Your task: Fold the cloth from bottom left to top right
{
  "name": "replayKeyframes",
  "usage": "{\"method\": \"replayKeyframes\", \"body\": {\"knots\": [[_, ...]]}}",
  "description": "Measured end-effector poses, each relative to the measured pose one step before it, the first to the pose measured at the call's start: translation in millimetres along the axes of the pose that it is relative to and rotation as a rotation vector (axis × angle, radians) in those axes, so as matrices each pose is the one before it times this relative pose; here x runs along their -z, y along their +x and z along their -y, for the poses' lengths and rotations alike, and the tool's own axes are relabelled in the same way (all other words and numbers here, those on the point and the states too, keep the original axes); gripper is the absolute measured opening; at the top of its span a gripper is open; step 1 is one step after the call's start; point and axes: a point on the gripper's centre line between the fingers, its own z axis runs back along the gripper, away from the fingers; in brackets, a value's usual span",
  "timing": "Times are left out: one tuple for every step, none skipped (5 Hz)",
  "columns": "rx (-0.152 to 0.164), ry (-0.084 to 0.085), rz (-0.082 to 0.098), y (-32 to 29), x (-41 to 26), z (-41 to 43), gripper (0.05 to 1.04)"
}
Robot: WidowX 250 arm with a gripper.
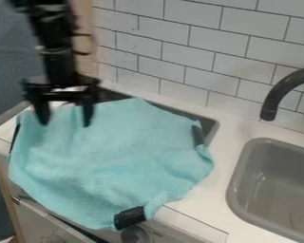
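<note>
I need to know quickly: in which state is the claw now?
Claw: open, its two fingers apart, holding nothing, by the cloth's upper-left part.

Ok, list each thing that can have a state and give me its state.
Gripper: open, fingers apart.
Cloth: spread out, rumpled, not folded corner to corner; front part hanging over the counter's edge.
Tap: no water running.
Sink: uncovered.

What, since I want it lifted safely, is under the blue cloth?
Past the upper right of the cloth, a dark grey surface shows, with white counter beside it. The cloth hides whatever lies beneath its middle.
</note>
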Motion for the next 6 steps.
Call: {"method": "replayKeyframes", "body": {"knots": [[-0.0182,-0.0180,0.0431,3.34,2.02,-26.15,0.999],[-0.0027,0.0308,0.0154,1.52,1.50,-17.32,0.999],[-0.0326,-0.0067,-0.0104,-6.80,3.53,-16.34,0.999],[0.0063,0.0075,0.0106,1.47,2.30,-6.44,0.999],[-0.0087,-0.0037,-0.0682,-3.63,22.05,-1.94,0.999],[-0.0087,-0.0021,-0.0011,9.59,7.44,-1.71,0.999]]}}
